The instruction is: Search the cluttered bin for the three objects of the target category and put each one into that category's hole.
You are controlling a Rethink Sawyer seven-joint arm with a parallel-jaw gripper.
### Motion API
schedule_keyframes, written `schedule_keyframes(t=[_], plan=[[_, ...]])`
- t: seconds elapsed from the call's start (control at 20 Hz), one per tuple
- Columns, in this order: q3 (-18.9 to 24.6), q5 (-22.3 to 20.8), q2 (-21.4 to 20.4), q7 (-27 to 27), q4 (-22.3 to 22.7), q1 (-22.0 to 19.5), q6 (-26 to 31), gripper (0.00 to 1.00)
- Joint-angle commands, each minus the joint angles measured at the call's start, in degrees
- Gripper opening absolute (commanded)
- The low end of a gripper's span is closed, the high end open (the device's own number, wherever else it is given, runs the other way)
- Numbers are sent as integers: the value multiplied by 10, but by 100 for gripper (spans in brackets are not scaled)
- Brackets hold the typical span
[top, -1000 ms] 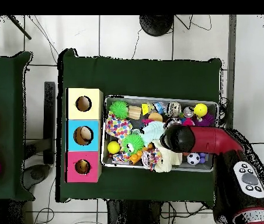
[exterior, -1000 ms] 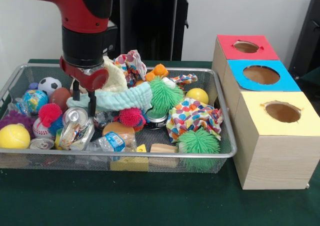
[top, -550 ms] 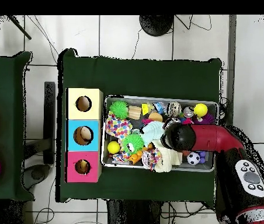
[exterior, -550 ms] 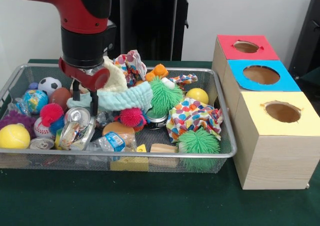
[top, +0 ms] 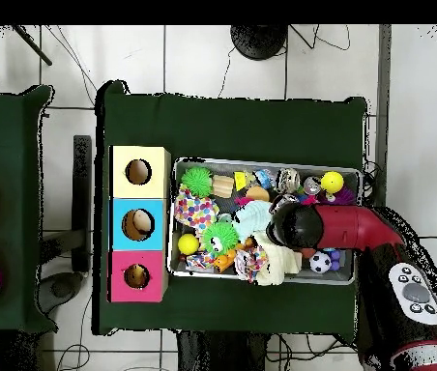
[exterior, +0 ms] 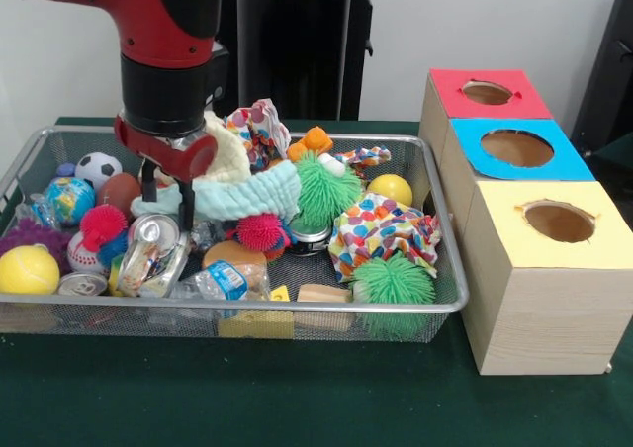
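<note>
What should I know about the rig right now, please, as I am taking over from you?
Gripper: down in the wire bin, at the end of the light blue fabric band; it is open.
Boxes: red box, blue box and yellow box stand beside the bin.
Done: the blue box's hole seems to hold something.
Left: target category unknown; clutter remains.

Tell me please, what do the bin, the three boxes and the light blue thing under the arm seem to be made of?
The bin: metal wire mesh, since it is see-through with a shiny rim. The three boxes: probably pale wood, with visible grain on the sides and painted or paper-covered tops. The light blue thing: soft terry-like fabric, judging by its fuzzy, ribbed surface and limp folds.
</note>
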Motion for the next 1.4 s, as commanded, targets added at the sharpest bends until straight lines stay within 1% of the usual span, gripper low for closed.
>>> schedule_keyframes(t=[0.05,0.15,0.25,0.3,0.35,0.4,0.5,0.55,0.7,0.75,0.9,1.05,1.1,1.15,1.25,1.4], plan=[[0,-12,39,-58,-2,-2,50,100],[5,16,50,-52,6,-9,87,100],[3,12,53,-51,11,-7,81,100],[4,19,54,-55,7,-8,95,100],[5,14,55,-74,2,-6,113,100],[10,19,55,-87,6,-13,118,0],[21,27,59,-106,6,-22,137,0],[23,27,59,-107,7,-22,135,0],[23,46,63,-86,18,-24,151,0],[24,62,65,-72,22,-25,169,0],[35,99,62,-46,43,-28,191,0],[52,150,47,-15,77,-27,206,0],[59,174,45,0,93,-29,206,0],[68,196,42,14,111,-31,197,0],[88,237,41,32,147,-38,158,0],[92,269,32,58,178,-26,99,0]])
